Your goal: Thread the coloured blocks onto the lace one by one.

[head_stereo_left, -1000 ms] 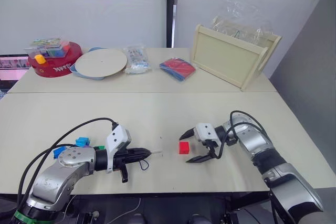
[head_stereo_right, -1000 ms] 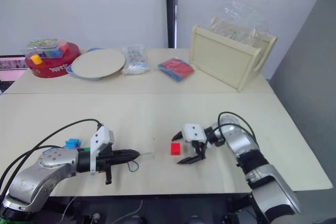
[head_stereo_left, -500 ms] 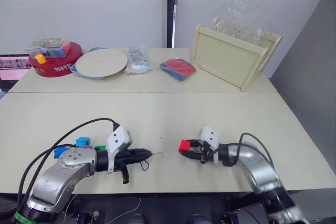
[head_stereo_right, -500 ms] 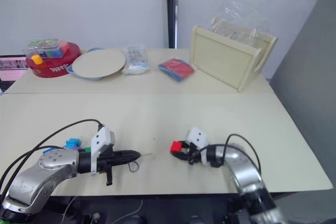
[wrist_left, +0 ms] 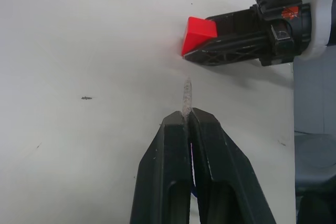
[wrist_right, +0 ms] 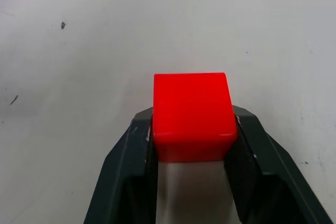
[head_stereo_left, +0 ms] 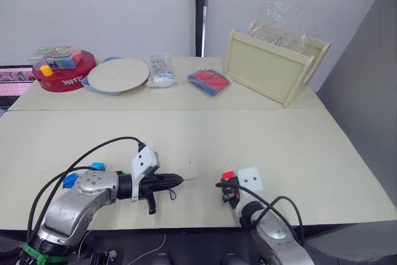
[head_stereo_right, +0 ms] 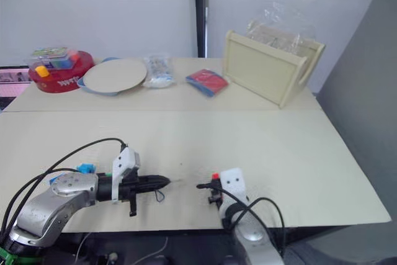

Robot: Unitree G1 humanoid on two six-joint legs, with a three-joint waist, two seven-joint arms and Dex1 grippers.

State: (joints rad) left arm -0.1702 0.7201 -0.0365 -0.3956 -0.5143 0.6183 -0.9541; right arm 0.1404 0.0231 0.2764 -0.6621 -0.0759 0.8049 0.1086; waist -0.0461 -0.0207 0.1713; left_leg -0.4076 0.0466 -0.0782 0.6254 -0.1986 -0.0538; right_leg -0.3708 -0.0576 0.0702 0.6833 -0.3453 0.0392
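- We see the left gripper (wrist_left: pixel 188 119) low over the near table (head_stereo_left: pixel 186 134), its two black fingers pressed together on the lace (wrist_left: pixel 186 93); just the pale stiff tip pokes out past them.
- Most of the dark cord is hard to follow; a small loop of it hangs under the left gripper in the head view (head_stereo_left: pixel 172 194), and the rest is lost behind the arm.
- The right gripper (wrist_right: pixel 191 129) is clamped on the red block (wrist_right: pixel 192 115), one finger on each side of it.
- In the left wrist view, the red block sits near the lace tip but apart from it, a gap of bare table between.
- We cannot make out a hole in the red block's visible faces.
- Behind the left arm, two blue blocks (head_stereo_left: pixel 97 167) (head_stereo_left: pixel 69 180) peek out on the table, partly covered; the green and purple ones we cannot pick out with confidence, possibly hidden by the wrist.
- On the far table lie a flat red-and-blue packet (head_stereo_left: pixel 209 81), a wooden tray (head_stereo_left: pixel 273 66) tipped on edge, a round pale plate (head_stereo_left: pixel 118 74) and a red tin (head_stereo_left: pixel 62 76).
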